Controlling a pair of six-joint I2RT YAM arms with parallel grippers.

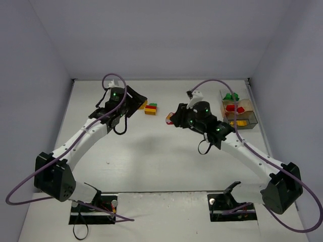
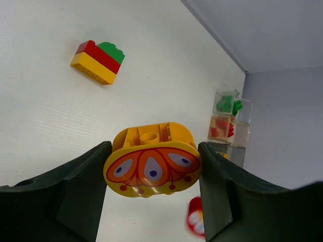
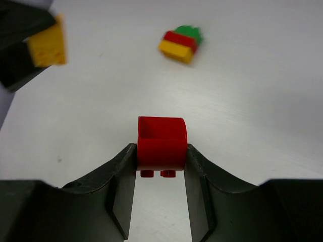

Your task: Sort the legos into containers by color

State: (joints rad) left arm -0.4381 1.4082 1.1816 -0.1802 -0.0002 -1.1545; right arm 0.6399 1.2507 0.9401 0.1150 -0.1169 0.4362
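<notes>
My left gripper point(image 2: 151, 174) is shut on a yellow rounded lego with an orange printed face point(image 2: 151, 164), held above the table; it also shows in the top view point(image 1: 143, 105). My right gripper point(image 3: 161, 154) is shut on a red rounded lego point(image 3: 161, 141), seen in the top view point(image 1: 169, 119) near the table's middle. A stacked red, green and yellow lego point(image 1: 150, 109) lies on the table between the two grippers, and shows in both wrist views point(image 2: 98, 60) point(image 3: 180, 43). The three-compartment container point(image 1: 249, 117) stands at the far right, holding green, red and yellow bricks.
The container also shows in the left wrist view point(image 2: 241, 137), by the right wall. The back wall runs just behind the left gripper. In the right wrist view the left gripper's dark fingers point(image 3: 17, 48) with the yellow lego point(image 3: 48, 43) are at the upper left.
</notes>
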